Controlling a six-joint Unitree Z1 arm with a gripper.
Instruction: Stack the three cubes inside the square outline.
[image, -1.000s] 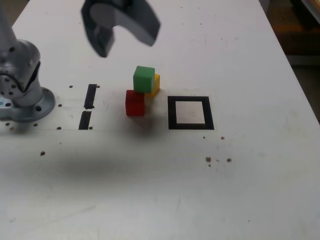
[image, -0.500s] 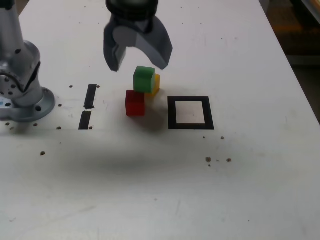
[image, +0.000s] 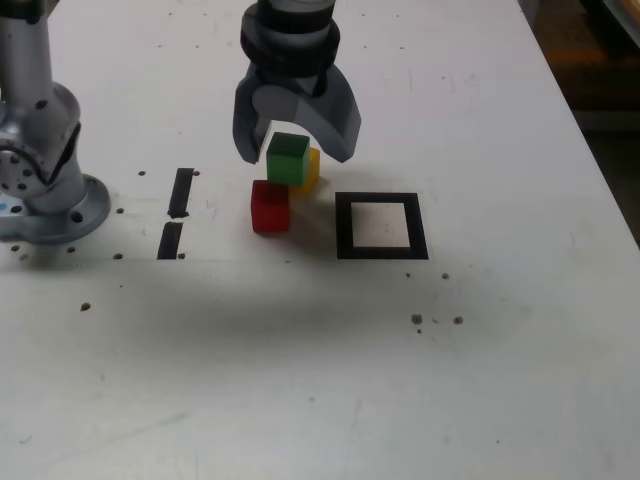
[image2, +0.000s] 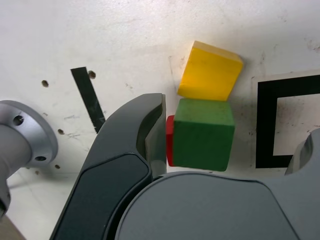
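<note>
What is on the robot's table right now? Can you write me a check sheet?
Surface: white table with small holes and dark specks.
Job's things: green cube sits on top of the others, resting partly on the yellow cube; red cube stands on the table in front of them. Square outline is empty, to the exterior view's right of the cubes.
Clutter: two short black strips.
Grippers: gripper open, its fingers either side of the green cube, not closed on it.
Cables: nothing seen.
Surroundings: arm's metal base at the exterior view's left; dark floor beyond the table edge.
</note>
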